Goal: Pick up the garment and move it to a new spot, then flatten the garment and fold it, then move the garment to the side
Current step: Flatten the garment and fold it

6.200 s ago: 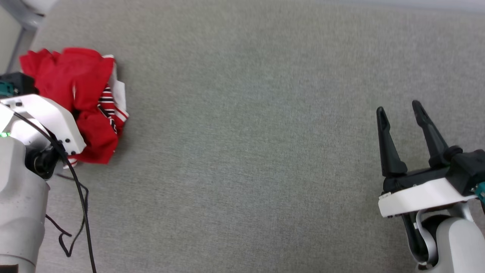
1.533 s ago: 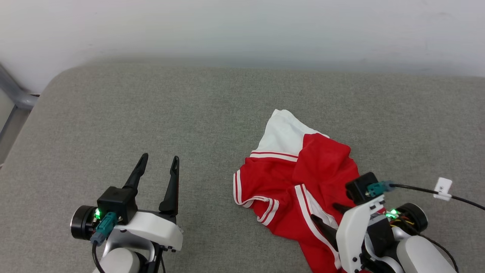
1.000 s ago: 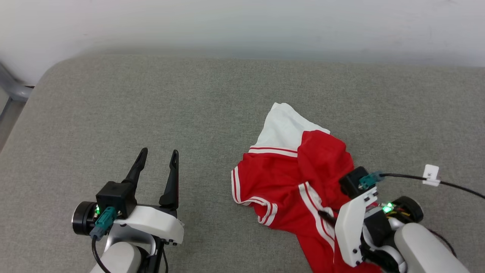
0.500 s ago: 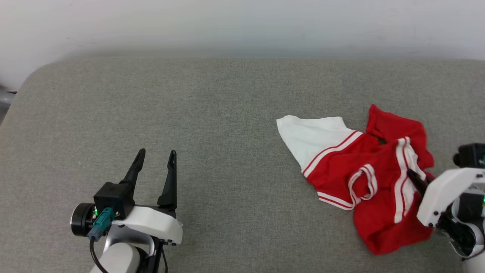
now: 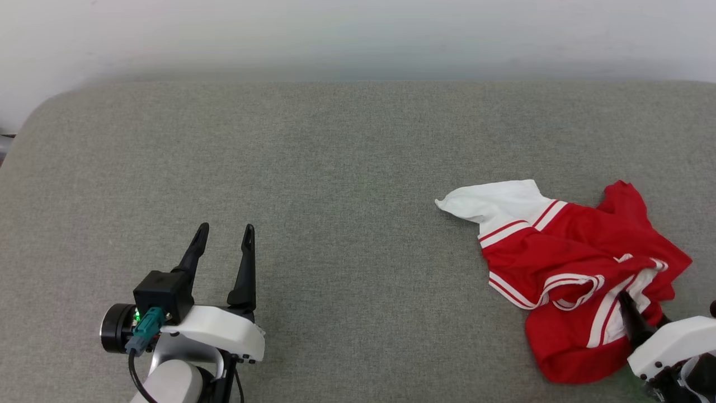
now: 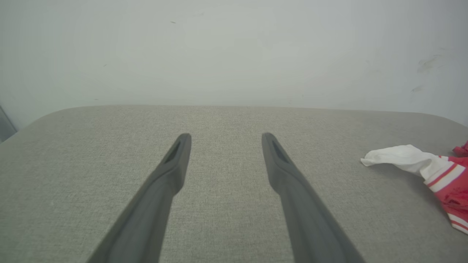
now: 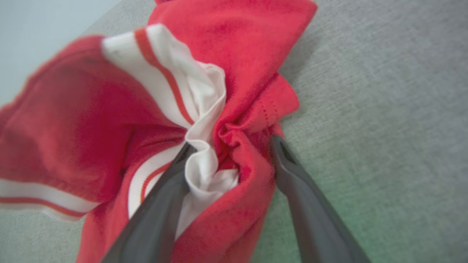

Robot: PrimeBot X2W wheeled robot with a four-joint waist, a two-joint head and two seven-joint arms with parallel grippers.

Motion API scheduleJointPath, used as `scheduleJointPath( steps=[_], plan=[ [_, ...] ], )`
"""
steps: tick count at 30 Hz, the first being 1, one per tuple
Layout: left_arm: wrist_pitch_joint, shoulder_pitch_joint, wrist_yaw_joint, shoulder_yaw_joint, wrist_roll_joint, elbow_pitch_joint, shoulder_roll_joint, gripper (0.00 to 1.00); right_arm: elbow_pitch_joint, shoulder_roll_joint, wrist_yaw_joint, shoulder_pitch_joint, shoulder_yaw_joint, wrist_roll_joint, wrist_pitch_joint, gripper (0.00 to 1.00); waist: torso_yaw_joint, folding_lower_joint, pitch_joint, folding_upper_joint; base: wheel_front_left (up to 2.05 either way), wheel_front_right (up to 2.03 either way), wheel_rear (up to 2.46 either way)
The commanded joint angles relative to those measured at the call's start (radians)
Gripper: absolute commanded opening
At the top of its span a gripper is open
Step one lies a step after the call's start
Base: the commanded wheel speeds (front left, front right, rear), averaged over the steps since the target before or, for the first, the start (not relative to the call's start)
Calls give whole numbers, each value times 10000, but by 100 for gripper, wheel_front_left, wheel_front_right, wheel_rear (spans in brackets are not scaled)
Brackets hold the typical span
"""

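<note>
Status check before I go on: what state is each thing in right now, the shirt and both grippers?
Red short-sleeved jersey T-shirt with white sleeves and striped trim: crumpled in a heap on the grey fabric surface, not flattened, not folded.
Left gripper: open, empty, well apart from the shirt.
Right gripper: open, with a bunch of the shirt's cloth between its fingers.

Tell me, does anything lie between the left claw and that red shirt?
No. Between the left gripper and the garment the grey padded surface is bare, as the head view shows.
</note>
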Motion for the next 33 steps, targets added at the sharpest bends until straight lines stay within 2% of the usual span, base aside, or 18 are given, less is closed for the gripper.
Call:
scheduleJointPath(
  steps=[1,8,14,20,27,32,33],
  plan=[
    [-61,74,46,24,-7,10,17,100,-191,86,-12,69,54,-124,-379,100,-28,-1,-52,0,0,0,0],
    [-38,247,83,-57,-65,111,-10,100,-1326,243,-11,472,595,-1092,-2350,100,-46,-1,-436,0,0,0,0],
    [13,440,120,-120,-128,174,-14,100,-2228,366,-11,811,943,-2096,-3404,100,-90,-1,-748,0,0,0,0],
    [151,446,81,-171,-179,236,60,100,-3156,401,-12,1293,1463,-2972,-3478,100,-139,-1,-1011,0,0,0,0],
    [627,62,-66,-485,-113,289,97,100,-4355,407,-12,2010,2063,-2784,-3182,100,-356,-1,-1103,0,0,0,0],
    [1066,-463,-344,-855,-5,367,14,100,-4979,408,-12,2196,2353,-2654,-2987,100,-662,-1,-910,0,0,0,0],
    [1354,-832,-541,-1113,29,466,-99,100,-5190,409,-12,2278,2403,-2651,-2913,100,-815,-1,-771,0,0,0,0]
  ],
)
